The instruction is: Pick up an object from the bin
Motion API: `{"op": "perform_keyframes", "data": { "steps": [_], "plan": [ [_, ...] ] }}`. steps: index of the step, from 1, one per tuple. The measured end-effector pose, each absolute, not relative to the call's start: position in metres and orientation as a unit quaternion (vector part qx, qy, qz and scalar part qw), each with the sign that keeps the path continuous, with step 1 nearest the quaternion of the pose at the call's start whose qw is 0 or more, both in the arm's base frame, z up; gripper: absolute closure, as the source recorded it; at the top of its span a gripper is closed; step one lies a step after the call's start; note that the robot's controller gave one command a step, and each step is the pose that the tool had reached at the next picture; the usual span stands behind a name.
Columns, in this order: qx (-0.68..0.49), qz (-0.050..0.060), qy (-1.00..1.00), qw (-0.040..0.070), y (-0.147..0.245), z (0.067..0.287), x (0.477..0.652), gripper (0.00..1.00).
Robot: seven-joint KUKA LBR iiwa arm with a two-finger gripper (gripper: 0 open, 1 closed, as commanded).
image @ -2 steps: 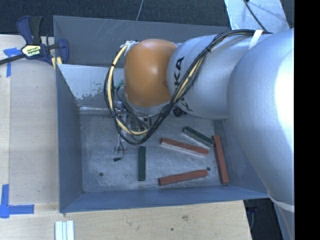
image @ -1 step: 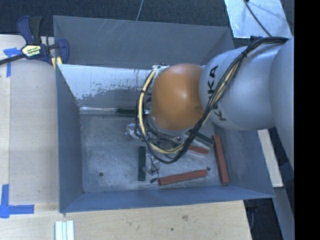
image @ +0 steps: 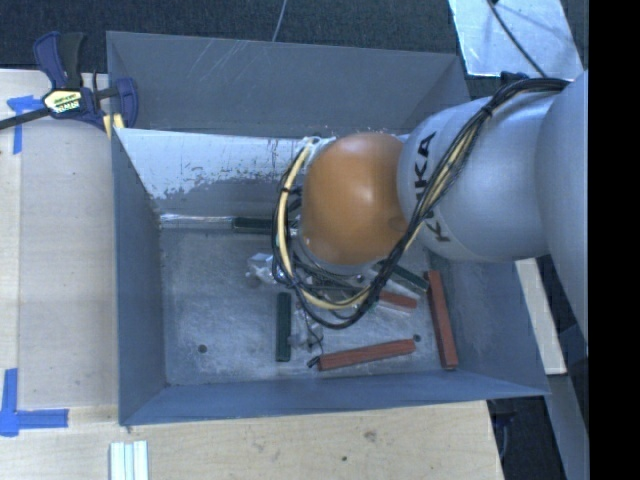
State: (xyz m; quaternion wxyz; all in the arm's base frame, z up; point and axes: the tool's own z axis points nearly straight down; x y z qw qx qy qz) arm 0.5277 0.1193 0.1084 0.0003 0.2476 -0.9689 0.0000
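Arm: the silver arm is what stands highest, reaching in from the right over the bin.
Wrist: a rounded orange cover caps it, with yellow and black cables looped round its left side and underneath.
Writing: black letters on the arm's white band, "KA" above the cables and a "K" below them; the cables cross the rest.
Tool: hidden under the orange cover over the middle of the floor; whether it is spread or pressed together I cannot tell.
Bin: grey metal bin with sloping walls and a scuffed floor.
Nearest the wrist: a dark slim stick lying front to back just below the cables, and a small silvery piece to the left of them.
Front of floor: a long reddish-brown bar lying crosswise.
Right side: a second reddish-brown bar running front to back, and a shorter one beside it.
Back of floor: a thin black rod along the far wall.
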Motion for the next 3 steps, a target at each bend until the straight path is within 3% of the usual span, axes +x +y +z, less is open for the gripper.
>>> {"op": "perform_keyframes", "data": {
  "steps": [1, 2, 3],
  "plan": [
    [0.345, 0.0, -0.939, -0.001, 0.125, 0.119, 0.539, 0.0],
    [0.444, -0.001, -0.896, -0.001, 0.123, 0.061, 0.539, 0.0],
    [0.628, 0.0, -0.778, -0.004, 0.12, 0.071, 0.537, 1.0]
  ]
}}
